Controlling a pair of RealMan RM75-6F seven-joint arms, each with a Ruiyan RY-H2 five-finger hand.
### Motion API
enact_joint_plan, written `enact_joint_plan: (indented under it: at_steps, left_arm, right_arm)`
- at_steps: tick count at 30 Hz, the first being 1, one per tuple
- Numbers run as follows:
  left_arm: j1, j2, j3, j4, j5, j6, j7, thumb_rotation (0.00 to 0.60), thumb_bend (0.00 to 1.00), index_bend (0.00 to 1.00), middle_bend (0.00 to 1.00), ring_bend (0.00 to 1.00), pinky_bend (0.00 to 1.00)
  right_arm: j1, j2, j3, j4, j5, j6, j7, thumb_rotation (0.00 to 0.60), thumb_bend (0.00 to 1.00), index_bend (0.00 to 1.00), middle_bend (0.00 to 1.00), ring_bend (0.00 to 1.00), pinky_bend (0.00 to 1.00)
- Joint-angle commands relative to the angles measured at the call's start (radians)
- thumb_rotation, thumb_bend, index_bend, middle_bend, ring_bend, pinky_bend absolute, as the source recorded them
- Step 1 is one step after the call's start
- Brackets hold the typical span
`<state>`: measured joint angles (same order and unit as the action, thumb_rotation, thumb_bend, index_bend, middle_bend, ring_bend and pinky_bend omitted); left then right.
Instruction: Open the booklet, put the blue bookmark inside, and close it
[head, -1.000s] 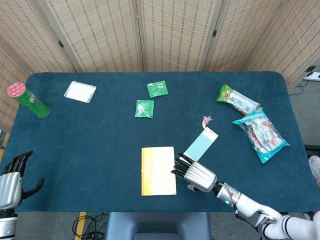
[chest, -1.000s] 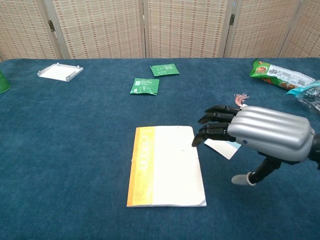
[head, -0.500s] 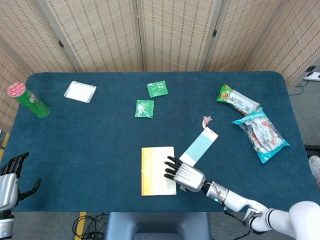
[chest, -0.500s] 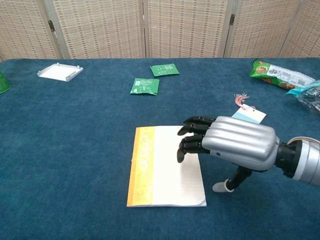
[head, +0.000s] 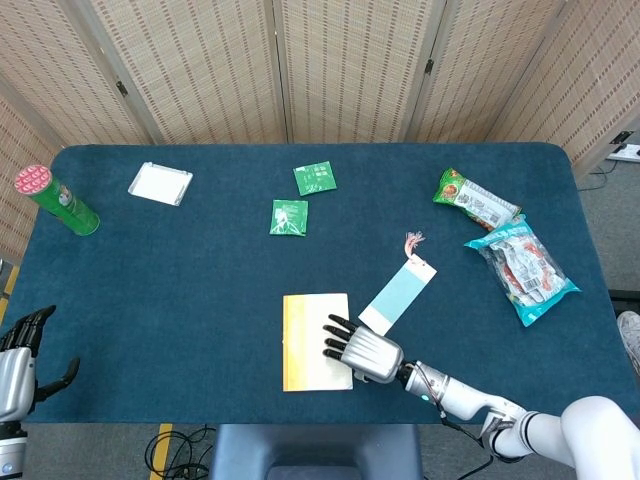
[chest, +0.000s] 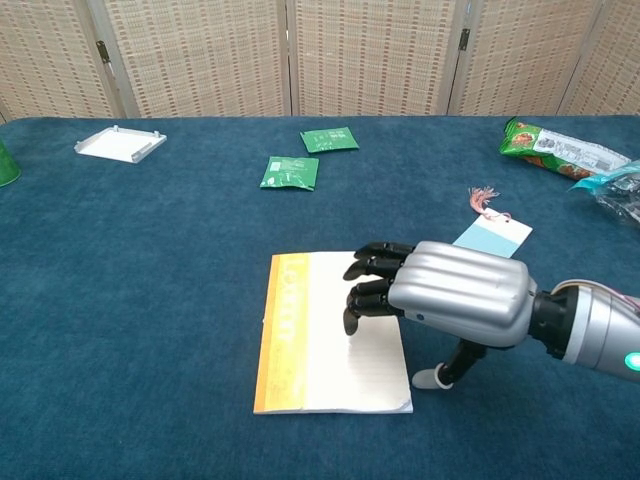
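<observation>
hovering over the right half of the closed booklet (head: 316, 341), the right hand (head: 362, 352) is holding nothing, its dark fingers (chest: 372, 283) bent downward and slightly apart above the white cover; whether the fingertips are touching the paper is hard to tell. the thumb is pointing down just beside the booklet's right edge. the hand is hiding part of that edge in the chest view, and its forearm is running off the lower right of both views.

the blue bookmark (head: 398, 294) is lying flat on the cloth just right of the booklet, tilted, with its reddish tassel (head: 412, 240) at the far end; in the chest view only its upper end is showing behind the hand.

the left hand (head: 20, 355) is sitting at the lower left corner of the head view, off the table, partly cut off, fingers spread and holding nothing.

the table (head: 180, 280) is wearing a dark blue cloth. two green packets (head: 302, 198), a white tray (head: 160, 183), a green can (head: 55, 199) and snack bags (head: 505, 240) are lying further off. woven folding screens (head: 350, 60) are standing behind.
</observation>
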<state>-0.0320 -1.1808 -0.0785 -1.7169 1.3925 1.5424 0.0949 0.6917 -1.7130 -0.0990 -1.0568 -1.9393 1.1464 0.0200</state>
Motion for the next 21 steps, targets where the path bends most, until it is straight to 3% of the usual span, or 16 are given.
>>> enact_joint_plan:
  at_steps: [1,21]
  left_arm:
    - [0.001,0.000,0.000,0.000,0.001,0.001,0.000,0.600,0.34,0.14,0.17,0.14,0.23]
    - [0.008,0.002,-0.001,0.005,0.002,0.004,-0.008,0.600,0.34,0.14,0.17,0.14,0.23]
  right_arm:
    - [0.006,-0.004,-0.003,0.004,0.004,-0.004,-0.002,0.600,0.10,0.34,0.31,0.14,0.11]
    - [0.047,-0.047,-0.027,0.065,0.018,0.003,0.005,0.600,0.25,0.39,0.34,0.17,0.11]
